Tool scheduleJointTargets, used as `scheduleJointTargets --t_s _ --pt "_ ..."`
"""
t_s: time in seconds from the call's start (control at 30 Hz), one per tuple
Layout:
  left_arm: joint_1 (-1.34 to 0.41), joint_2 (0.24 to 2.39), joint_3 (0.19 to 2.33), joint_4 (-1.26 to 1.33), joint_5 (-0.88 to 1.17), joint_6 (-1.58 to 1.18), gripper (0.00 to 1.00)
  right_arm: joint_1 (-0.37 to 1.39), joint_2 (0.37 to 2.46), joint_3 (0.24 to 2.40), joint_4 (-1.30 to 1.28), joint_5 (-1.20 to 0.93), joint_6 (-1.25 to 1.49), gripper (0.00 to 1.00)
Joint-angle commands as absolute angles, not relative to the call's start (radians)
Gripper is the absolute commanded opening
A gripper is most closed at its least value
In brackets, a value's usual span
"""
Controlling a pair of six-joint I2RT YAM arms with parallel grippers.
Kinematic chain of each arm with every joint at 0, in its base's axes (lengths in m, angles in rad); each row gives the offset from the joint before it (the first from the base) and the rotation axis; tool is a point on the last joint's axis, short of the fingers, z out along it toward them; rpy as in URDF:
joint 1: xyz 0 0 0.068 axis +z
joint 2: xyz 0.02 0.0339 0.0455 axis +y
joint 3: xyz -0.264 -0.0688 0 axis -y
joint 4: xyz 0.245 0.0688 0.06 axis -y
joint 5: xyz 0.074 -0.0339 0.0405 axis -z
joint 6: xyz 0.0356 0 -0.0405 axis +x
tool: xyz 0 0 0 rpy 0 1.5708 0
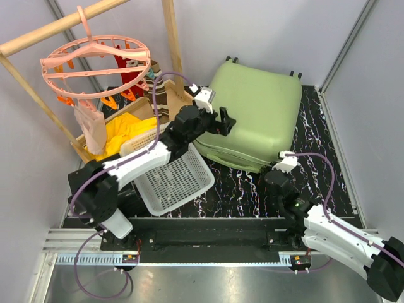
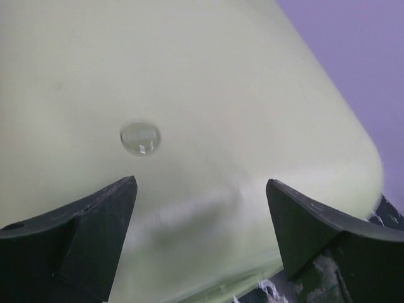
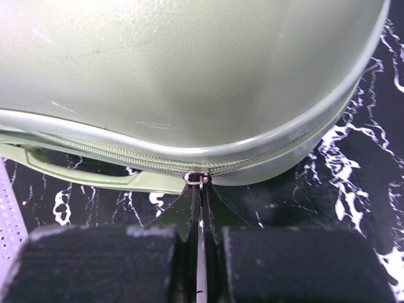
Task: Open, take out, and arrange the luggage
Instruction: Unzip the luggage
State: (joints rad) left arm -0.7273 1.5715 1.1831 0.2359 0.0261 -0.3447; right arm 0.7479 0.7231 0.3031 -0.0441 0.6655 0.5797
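The luggage (image 1: 255,117), a large light-green hard-shell suitcase, lies closed and flat on the black marbled table (image 1: 315,183). My left gripper (image 1: 222,122) is open at its left edge, and in the left wrist view the shell (image 2: 189,95) fills the space beyond the wide-apart jaws (image 2: 199,183). My right gripper (image 1: 275,173) is at the suitcase's near edge. In the right wrist view it is shut (image 3: 202,187) on the metal zipper pull (image 3: 197,178), where the zipper line runs under the shell (image 3: 189,76). A green side handle (image 3: 95,177) lies just left of the pull.
A white perforated basket (image 1: 177,177) stands left of the suitcase under the left arm. Behind it are a yellow cloth (image 1: 123,129), a wooden rack (image 1: 170,38) and a pink round clip hanger (image 1: 95,63). Grey walls close in the table.
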Motion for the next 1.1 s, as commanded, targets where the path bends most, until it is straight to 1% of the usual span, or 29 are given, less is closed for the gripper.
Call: scheduleJointTargets --t_s 0.0,0.1,0.2,0.33,0.43,0.47,0.57,0.73,0.87,0.93,1.07 --pt "-0.718 1.718 1.258 0.344 0.005 -0.4 0.92 0.741 0.684 0.327 -0.043 0.776 0.603 0.0" --pt "-0.694 1.764 1.232 0.321 0.005 -0.455 0.92 0.741 0.675 0.337 -0.075 0.799 0.601 0.0" --pt "-0.641 1.784 1.164 0.357 0.032 -0.527 0.92 0.739 0.647 0.336 -0.112 0.841 0.618 0.0" --pt "-0.62 1.819 1.141 0.35 0.051 -0.525 0.92 0.694 0.615 0.33 -0.13 0.83 0.61 0.0" --pt "-0.621 1.835 1.15 0.333 0.061 -0.519 0.91 0.553 0.603 0.322 -0.13 0.7 0.618 0.0" --pt "-0.62 1.841 1.154 0.328 0.06 -0.515 0.91 0.469 0.601 0.322 -0.13 0.624 0.621 0.0" --pt "-0.615 1.847 1.158 0.321 0.066 -0.511 0.92 0.391 0.612 0.331 -0.124 0.536 0.597 0.0" --pt "-0.615 1.89 1.198 0.307 0.094 -0.509 0.91 0.38 0.629 0.362 -0.12 0.545 0.563 0.0" --pt "-0.615 1.904 1.212 0.311 0.098 -0.506 0.92 0.38 0.604 0.374 -0.129 0.574 0.532 0.0" --pt "-0.614 1.888 1.209 0.318 0.097 -0.491 0.91 0.38 0.601 0.379 -0.115 0.551 0.519 0.0" --pt "-0.623 1.815 1.184 0.322 0.057 -0.453 0.92 0.38 0.659 0.387 -0.084 0.428 0.499 0.0"
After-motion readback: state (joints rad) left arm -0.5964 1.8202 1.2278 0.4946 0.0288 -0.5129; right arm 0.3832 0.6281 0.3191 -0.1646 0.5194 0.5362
